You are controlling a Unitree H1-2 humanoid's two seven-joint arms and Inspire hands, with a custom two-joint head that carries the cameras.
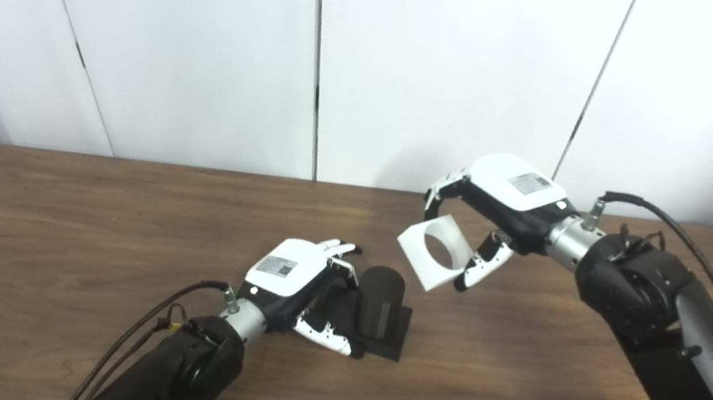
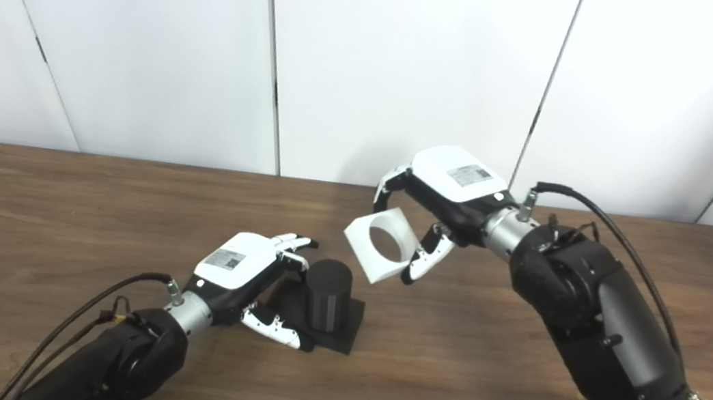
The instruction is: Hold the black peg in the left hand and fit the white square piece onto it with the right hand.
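The black peg is a short upright cylinder on a flat black square base resting on the table. My left hand lies right beside it on the left, fingers stretched out past the peg's far side and thumb along the base's front edge, not wrapped around it. The white square piece, with a round hole through it, hangs tilted in the air up and to the right of the peg. My right hand is shut on it, fingers over its top edge and thumb at its right side.
The brown wooden table runs back to white wall panels. Black cables trail from both forearms. My right arm fills the table's right side.
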